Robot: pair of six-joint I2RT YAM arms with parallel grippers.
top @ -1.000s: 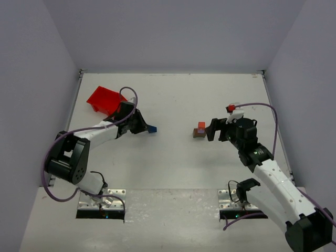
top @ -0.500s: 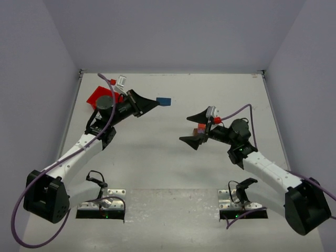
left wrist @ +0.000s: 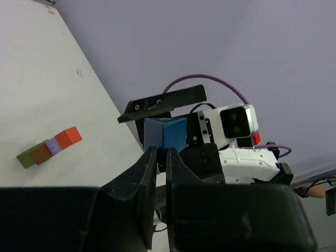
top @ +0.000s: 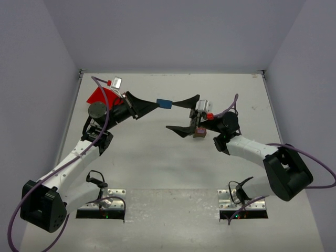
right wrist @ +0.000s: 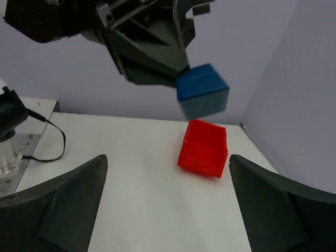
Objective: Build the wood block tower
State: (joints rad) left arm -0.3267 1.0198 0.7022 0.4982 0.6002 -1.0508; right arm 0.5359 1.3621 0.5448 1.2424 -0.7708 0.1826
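The dark blue block (top: 164, 103) hangs in the air above the table, and my left gripper (top: 155, 103) is shut on it. In the left wrist view the blue block (left wrist: 165, 134) sticks out past the closed left gripper (left wrist: 161, 152). My right gripper (top: 178, 116) faces it, wide open and holding nothing, its upper fingertip just short of the block. The right wrist view shows the blue block (right wrist: 202, 94) ahead of and above the open right gripper (right wrist: 168, 160). The small tower (top: 199, 133) stands beside the right wrist; the left wrist view shows the tower (left wrist: 50, 147) as green, brown, lilac and orange-red blocks.
A red plastic bin (top: 100, 96) sits at the back left of the table, behind the left arm; the right wrist view has the bin (right wrist: 205, 149) straight ahead. Purple cables loop off both arms. Grey walls close in the table on three sides.
The left arm lifted the blue block off the table and carried it a little toward the back. The right arm swung left and turned its open gripper to face the block.
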